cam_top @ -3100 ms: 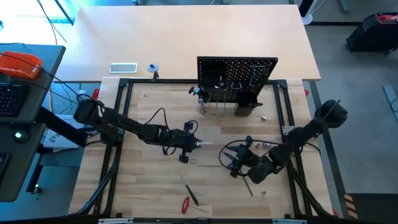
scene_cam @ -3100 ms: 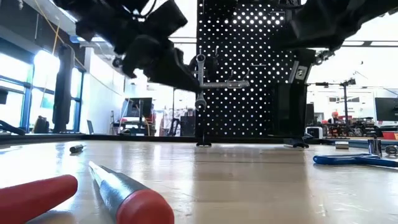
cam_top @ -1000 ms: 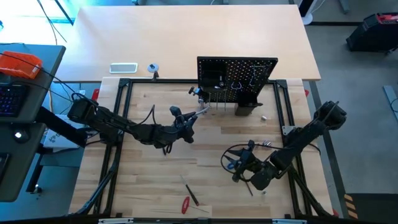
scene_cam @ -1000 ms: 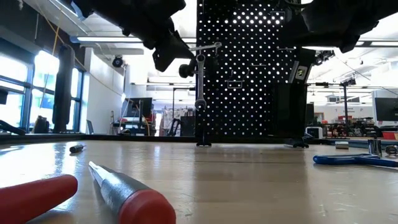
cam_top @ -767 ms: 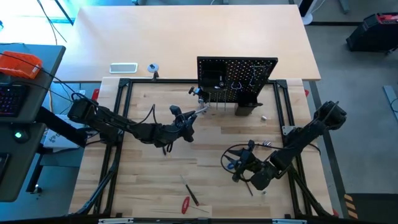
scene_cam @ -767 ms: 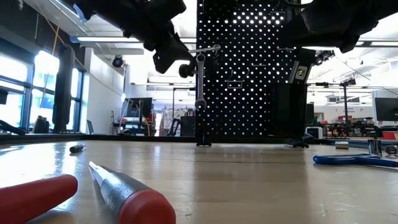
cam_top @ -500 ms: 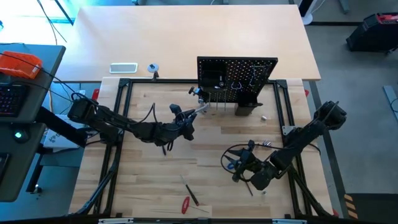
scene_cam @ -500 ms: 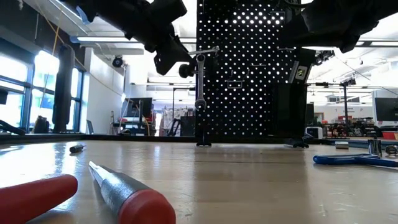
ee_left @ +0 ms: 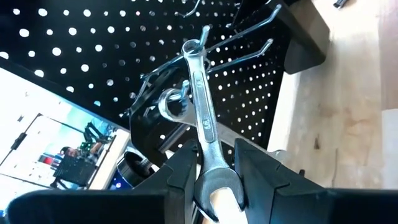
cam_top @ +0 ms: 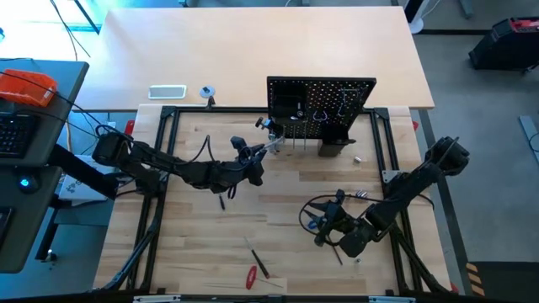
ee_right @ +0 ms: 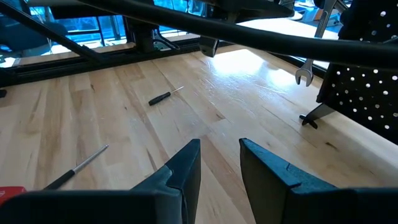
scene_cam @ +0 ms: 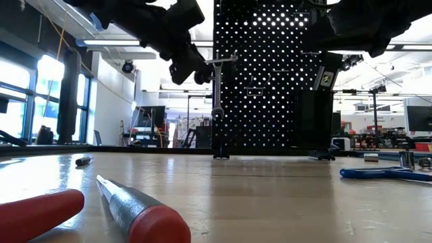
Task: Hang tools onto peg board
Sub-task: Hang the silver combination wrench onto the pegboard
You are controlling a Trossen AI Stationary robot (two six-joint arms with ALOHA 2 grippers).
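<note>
My left gripper is shut on a silver wrench in front of the left end of the black peg board. In the left wrist view the wrench's ring end is up among the wire hooks. I cannot tell whether it touches one. A second wrench hangs upright at the board's left edge. My right gripper is open and empty, well above the table's right half beside a blue-handled tool. My left gripper pinches the wrench's shaft just above its open-jaw end between its two fingers. The fingers come roughly level from the table's left and lie along the wrench. The wrench sticks out past the fingertips toward the board, lifted clear of the table.
A screwdriver and another red-handled tool lie near the table's front edge, with a small black bit farther back. The blue-handled tool also shows at the right in the low view. A small metal bit lies by the board's black bin.
My left gripper has edged toward the table's far edge and the peg board, still shut on the wrench. The wrench has swung from pointing right to pointing toward the board, with its ring end brought in among the board's hooks. My right gripper has kept still.
</note>
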